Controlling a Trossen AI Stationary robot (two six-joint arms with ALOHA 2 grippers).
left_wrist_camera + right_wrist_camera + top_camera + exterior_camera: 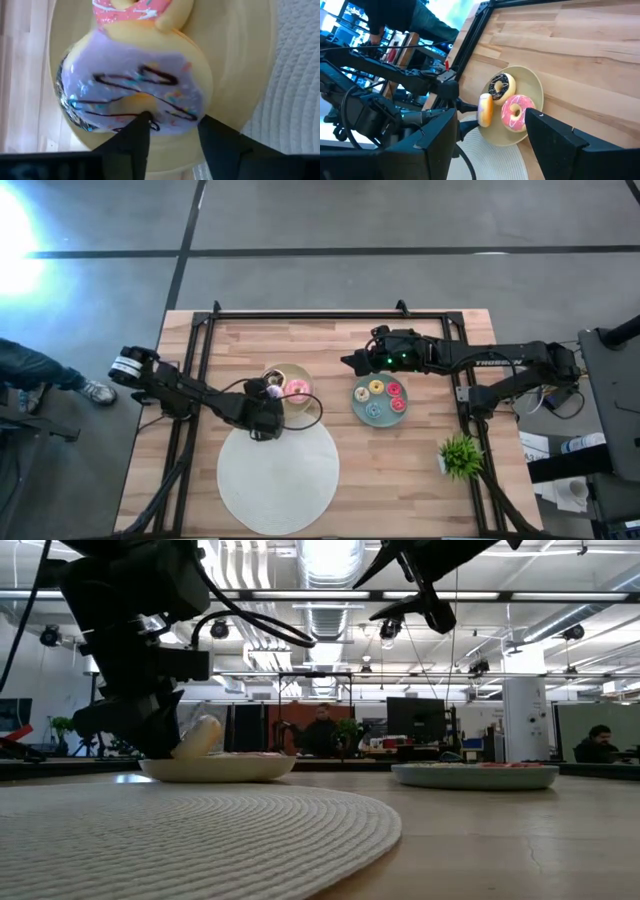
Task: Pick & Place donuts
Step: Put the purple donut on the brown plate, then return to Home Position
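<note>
One lilac donut tipped on edge, seemingly near-upright, pinched in left gripper over beige plate.

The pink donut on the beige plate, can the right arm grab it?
Probably yes. The pink donut lies flat and uncovered, and the right pincer hovers open. But the left pincer grips a lilac donut beside it.
</note>
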